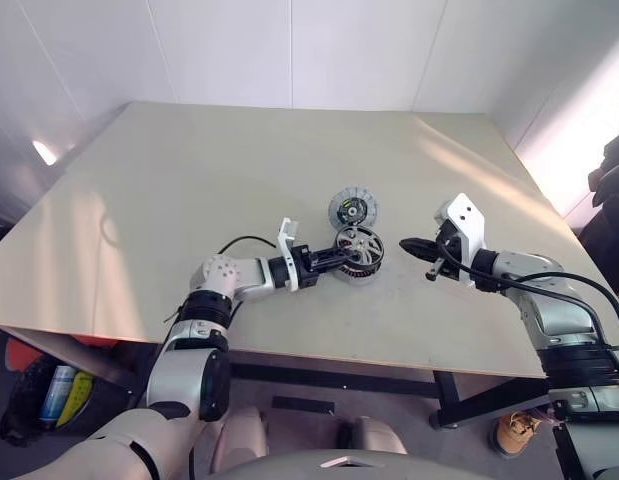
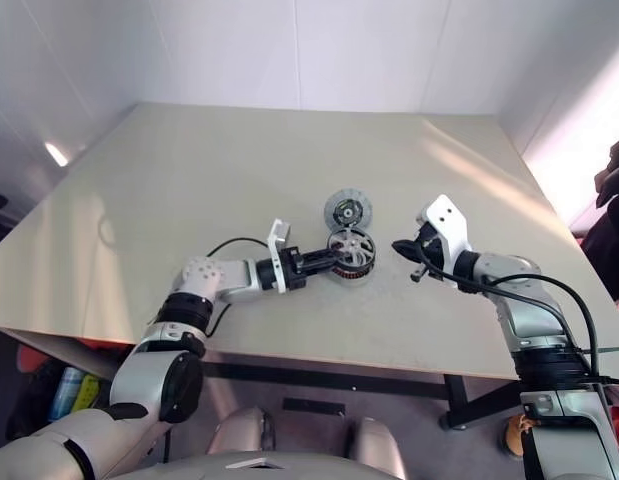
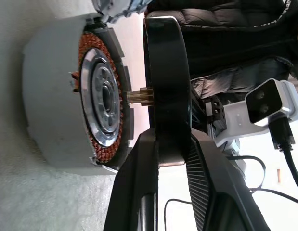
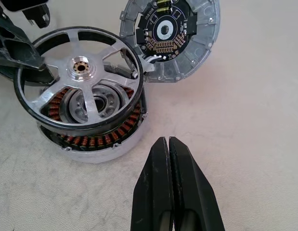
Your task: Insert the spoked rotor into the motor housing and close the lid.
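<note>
On the pale tabletop (image 1: pixel 189 200) lie three motor parts, one of each kind. One motor housing (image 4: pixel 93 144), ringed with coppery coils, sits near the middle. One spoked rotor (image 4: pixel 79 79) hovers just above it, slightly tilted and offset, its dark rim pinched between the fingers of the left hand (image 1: pixel 339 256), its brass hub shaft not yet in the central hole. One lid (image 4: pixel 173 38), finned around its edge, lies flat just beyond the housing, touching or nearly so. Two hands show: the right hand (image 4: pixel 168 144) hangs beside the housing, fingers pressed together, holding nothing.
</note>
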Controlling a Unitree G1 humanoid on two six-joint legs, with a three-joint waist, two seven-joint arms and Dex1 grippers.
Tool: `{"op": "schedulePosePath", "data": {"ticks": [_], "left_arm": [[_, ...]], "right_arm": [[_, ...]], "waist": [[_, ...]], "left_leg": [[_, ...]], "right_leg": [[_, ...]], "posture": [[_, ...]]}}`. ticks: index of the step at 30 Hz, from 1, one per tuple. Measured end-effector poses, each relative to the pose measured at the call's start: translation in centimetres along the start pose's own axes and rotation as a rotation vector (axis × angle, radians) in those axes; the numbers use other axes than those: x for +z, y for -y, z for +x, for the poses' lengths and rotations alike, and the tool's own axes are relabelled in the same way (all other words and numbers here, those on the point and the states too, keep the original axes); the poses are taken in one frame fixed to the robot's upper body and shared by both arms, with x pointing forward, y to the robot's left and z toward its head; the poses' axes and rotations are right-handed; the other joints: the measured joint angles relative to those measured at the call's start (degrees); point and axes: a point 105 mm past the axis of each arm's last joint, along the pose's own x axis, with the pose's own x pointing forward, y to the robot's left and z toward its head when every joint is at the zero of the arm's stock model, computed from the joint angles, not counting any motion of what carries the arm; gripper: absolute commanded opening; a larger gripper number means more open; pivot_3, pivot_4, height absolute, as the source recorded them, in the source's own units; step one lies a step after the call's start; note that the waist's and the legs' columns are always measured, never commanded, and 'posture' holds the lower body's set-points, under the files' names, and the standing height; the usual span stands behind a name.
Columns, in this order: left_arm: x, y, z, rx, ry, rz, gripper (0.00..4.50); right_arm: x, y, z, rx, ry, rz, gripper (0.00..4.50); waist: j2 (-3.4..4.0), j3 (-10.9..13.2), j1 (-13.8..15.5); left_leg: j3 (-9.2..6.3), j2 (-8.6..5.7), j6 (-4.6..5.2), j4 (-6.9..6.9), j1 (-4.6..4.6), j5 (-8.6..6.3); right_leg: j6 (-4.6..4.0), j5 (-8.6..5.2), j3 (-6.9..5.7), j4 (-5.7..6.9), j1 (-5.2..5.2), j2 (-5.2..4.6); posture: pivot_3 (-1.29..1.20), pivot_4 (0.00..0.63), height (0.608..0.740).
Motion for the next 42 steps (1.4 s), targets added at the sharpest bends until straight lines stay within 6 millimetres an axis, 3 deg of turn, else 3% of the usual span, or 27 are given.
{"op": "schedulePosePath", "data": {"ticks": [22,23,29,42], "left_arm": [[0.0,-0.8,0.6,0.032,0.007,0.015,0.76],[0.1,-0.8,0.6,0.033,0.012,0.016,1.22],[0.5,0.1,0.9,-0.004,0.013,0.026,2.84],[0.9,0.2,0.1,0.001,0.008,0.027,2.84]], "right_arm": [[0.1,0.1,0.1,-0.017,0.008,-0.003,0.0],[0.1,0.1,0.1,-0.018,0.009,-0.004,0.0],[0.2,0.2,0.1,-0.024,0.016,-0.008,0.0],[0.5,0.2,0.3,-0.032,0.028,-0.013,0.0]], "waist": [[0.0,0.0,0.0],[0.0,0.0,0.0],[0.0,0.0,0.0],[-0.01,0.0,-0.1]], "left_leg": [[0.0,-0.04,0.05,0.0,0.0,0.0],[0.0,-0.04,0.05,0.0,0.0,0.0],[0.0,-0.14,0.12,0.0,0.08,0.04],[0.0,-0.48,0.46,-0.04,0.01,0.02]], "right_leg": [[0.0,0.0,-0.02,0.0,0.01,-0.07],[0.0,0.0,-0.03,0.0,0.01,-0.08],[0.0,0.0,-0.06,0.0,0.11,-0.21],[0.11,-0.05,-0.11,0.0,0.09,-0.57]], "posture": [[0.0,0.0,0.74],[0.0,0.0,0.74],[0.0,0.0,0.74],[0.0,0.0,0.74]]}}
